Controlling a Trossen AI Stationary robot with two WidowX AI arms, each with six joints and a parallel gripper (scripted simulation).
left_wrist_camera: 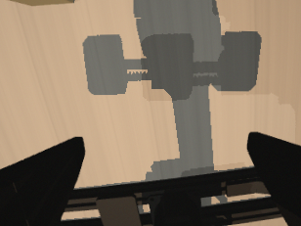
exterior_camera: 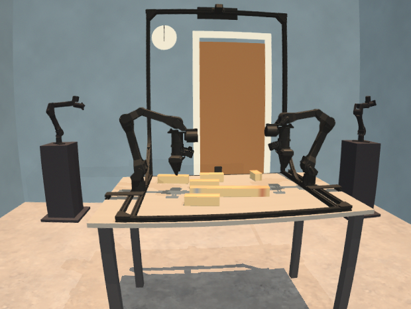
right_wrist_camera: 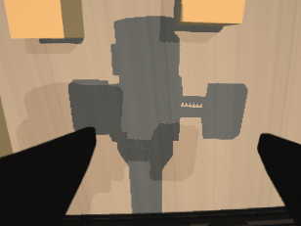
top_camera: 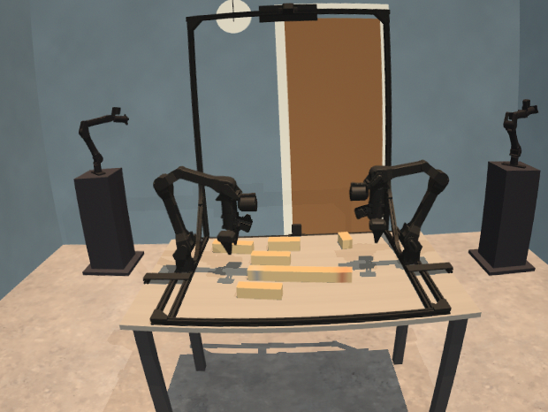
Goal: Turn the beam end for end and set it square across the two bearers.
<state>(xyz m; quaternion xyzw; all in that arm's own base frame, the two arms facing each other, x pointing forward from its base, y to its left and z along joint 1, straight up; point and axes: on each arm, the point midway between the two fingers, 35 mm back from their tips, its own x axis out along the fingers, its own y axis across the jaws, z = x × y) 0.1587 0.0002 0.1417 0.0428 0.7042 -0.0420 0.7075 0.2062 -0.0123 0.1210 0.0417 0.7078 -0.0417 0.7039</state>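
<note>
The left pincer (top_camera: 376,241) (exterior_camera: 284,170) (left_wrist_camera: 165,142) has its fingers spread wide with nothing between them, and so does the right pincer (top_camera: 229,252) (exterior_camera: 176,174) (right_wrist_camera: 176,138). Both point down above the table (top_camera: 362,301) (exterior_camera: 258,206) (left_wrist_camera: 49,112) (right_wrist_camera: 269,58). The beam (top_camera: 300,274) (exterior_camera: 229,191) lies apart from both, its red-banded end towards the left pincer and its blue-banded end towards the right one. It stretches sideways across the middle of the table, between a short block (top_camera: 259,291) (exterior_camera: 201,199) on the near side and another block (top_camera: 270,257) (exterior_camera: 204,182) just behind. Three more blocks lie farther back; which of the five are the bearers I cannot tell. The left wrist view shows only a sliver of wood at its top corner, too little to identify.
</note>
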